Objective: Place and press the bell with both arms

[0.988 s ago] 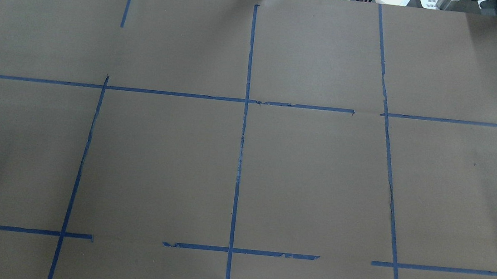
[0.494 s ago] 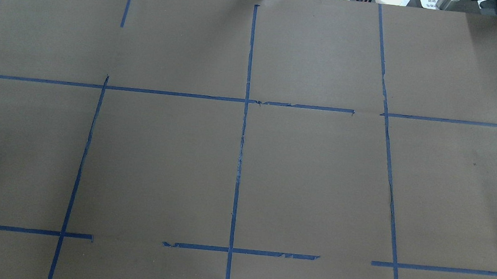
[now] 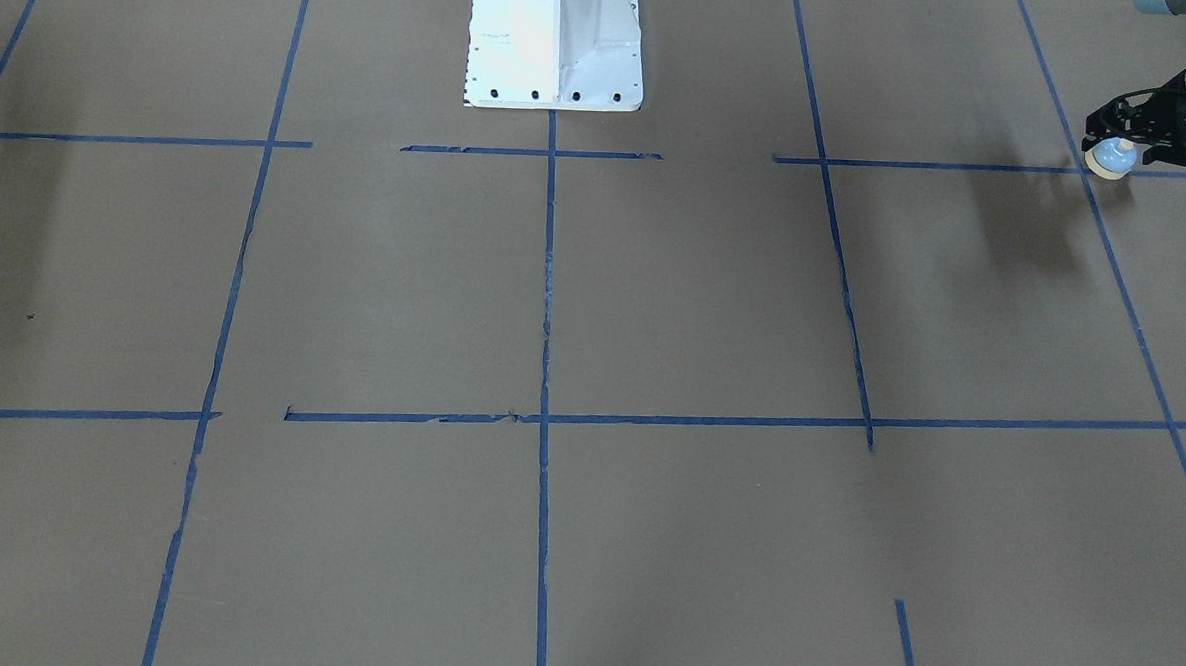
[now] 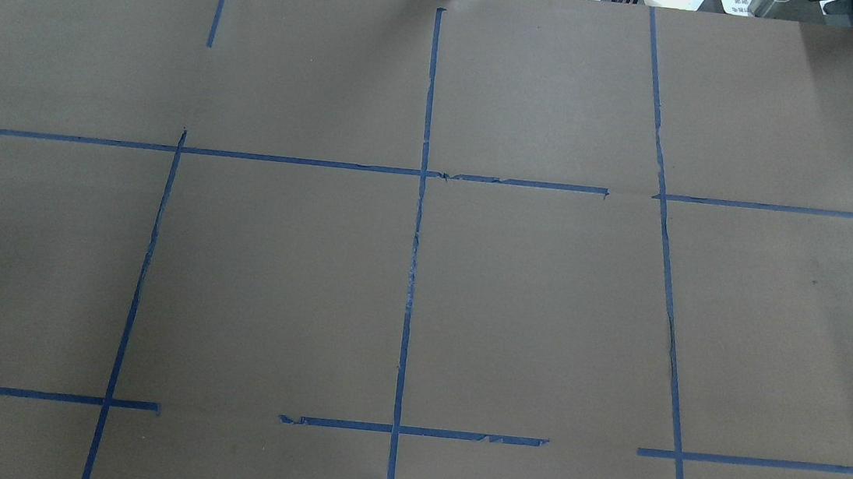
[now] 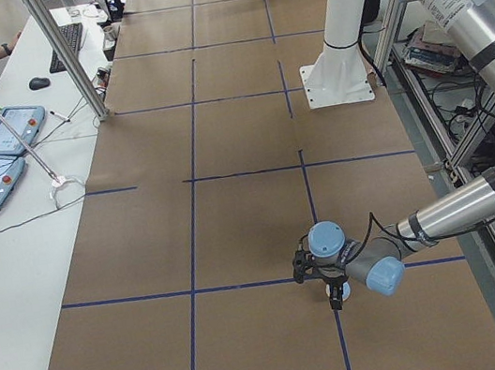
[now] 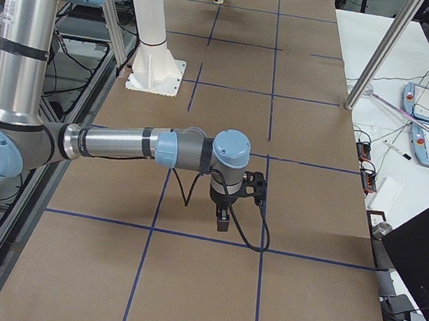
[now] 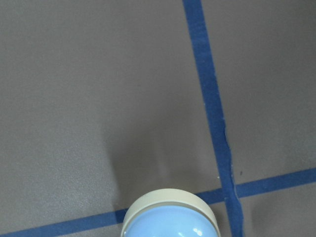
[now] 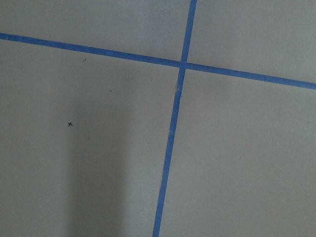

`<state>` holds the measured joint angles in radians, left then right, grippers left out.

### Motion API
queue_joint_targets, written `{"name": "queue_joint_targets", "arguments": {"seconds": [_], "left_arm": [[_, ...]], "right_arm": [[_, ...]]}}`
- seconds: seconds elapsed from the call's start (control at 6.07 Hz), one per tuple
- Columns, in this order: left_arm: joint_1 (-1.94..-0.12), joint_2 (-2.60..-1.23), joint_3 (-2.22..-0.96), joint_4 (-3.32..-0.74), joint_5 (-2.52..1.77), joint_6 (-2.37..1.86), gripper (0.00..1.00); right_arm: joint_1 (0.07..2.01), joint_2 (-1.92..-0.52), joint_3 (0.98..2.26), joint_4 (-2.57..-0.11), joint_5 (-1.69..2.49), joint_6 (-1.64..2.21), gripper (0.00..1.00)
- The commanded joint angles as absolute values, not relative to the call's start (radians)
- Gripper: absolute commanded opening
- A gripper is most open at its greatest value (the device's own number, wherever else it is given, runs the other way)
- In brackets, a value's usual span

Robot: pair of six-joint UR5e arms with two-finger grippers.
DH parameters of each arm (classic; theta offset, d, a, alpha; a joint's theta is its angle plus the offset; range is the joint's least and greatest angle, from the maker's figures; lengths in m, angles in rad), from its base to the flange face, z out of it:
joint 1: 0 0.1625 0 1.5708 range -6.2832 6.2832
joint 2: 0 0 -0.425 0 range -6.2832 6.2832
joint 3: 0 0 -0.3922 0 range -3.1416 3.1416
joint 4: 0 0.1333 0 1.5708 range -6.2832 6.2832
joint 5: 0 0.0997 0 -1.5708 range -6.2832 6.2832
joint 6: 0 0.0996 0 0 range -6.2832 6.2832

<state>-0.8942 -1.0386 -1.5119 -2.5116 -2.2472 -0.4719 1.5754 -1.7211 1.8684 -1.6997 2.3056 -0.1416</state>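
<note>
Front-facing view: at 2 o'clock, the left gripper (image 3: pixel 1124 144) is open over the bell (image 3: pixel 1109 159) beside a blue tape crossing (image 3: pixel 1084 172) on the desk (image 3: pixel 695 297).

Left wrist view: the bell (image 7: pixel 170 218) sits at 6 o'clock, with the tape crossing at its 2 o'clock.

Right exterior view: the right gripper (image 6: pixel 223 222) points down over the desk. Its opening cannot be determined.

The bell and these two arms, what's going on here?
The left end effector points straight down and is open over the bell, right over a crossing of blue tape lines on the table. It is at or just above the surface; contact can't be judged. The right end effector hangs over the table near another tape crossing, with nothing seen in it. Whether it is open or shut can't be told. The bell looks not yet pressed.
</note>
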Motion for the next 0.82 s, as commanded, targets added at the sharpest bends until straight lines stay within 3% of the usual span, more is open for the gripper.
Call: {"name": "queue_joint_targets", "arguments": {"seconds": [0.0, 0.16, 0.66], "left_arm": [[-0.888, -1.048, -1.494, -2.513, -2.243, -0.472, 0.24], [-0.891, -1.046, -1.503, -2.520, -2.243, -0.468, 0.04], [-1.027, -1.051, -1.639, -2.542, -2.240, -0.471, 0.00]], "right_arm": [[1.575, -1.721, 1.874, -1.700, 2.306, -0.140, 1.00], [1.575, -1.721, 1.878, -1.700, 2.306, -0.138, 1.00], [1.575, -1.721, 1.882, -1.700, 2.307, -0.133, 1.00]]}}
